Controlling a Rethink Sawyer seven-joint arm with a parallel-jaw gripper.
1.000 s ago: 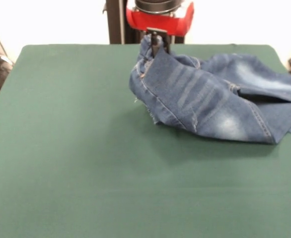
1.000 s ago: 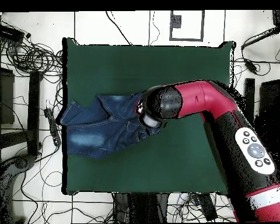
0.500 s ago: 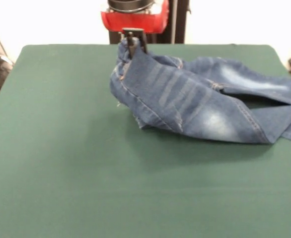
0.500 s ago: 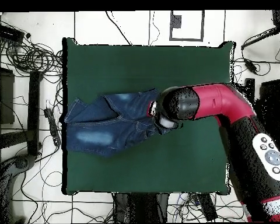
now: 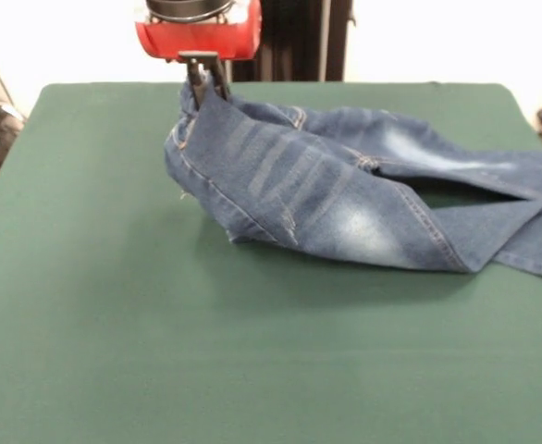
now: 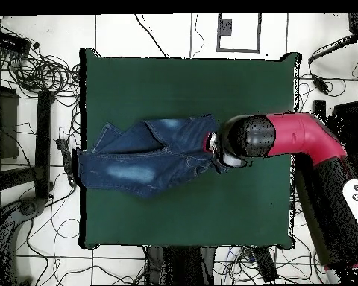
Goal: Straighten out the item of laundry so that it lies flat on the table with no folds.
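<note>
The blue denim jeans (image 5: 345, 199) with faded whitish patches lie folded over on the dark green table (image 5: 160, 333), stretched from the middle to the right edge in the front view. My gripper (image 5: 202, 79) is shut on one raised end of the jeans and holds it above the far part of the table. In the overhead view the jeans (image 6: 145, 156) stretch from the table's left edge to the arm's head, which hides the gripper. The far end of the jeans hangs at the table edge.
The red and black arm (image 6: 286, 138) reaches in from the right in the overhead view. Cables and equipment (image 6: 33, 112) lie on the floor around the table (image 6: 174, 216).
My gripper has pulled the held end of the jeans to the left in the front view, and the jeans have stretched out and slid along the table with it.
</note>
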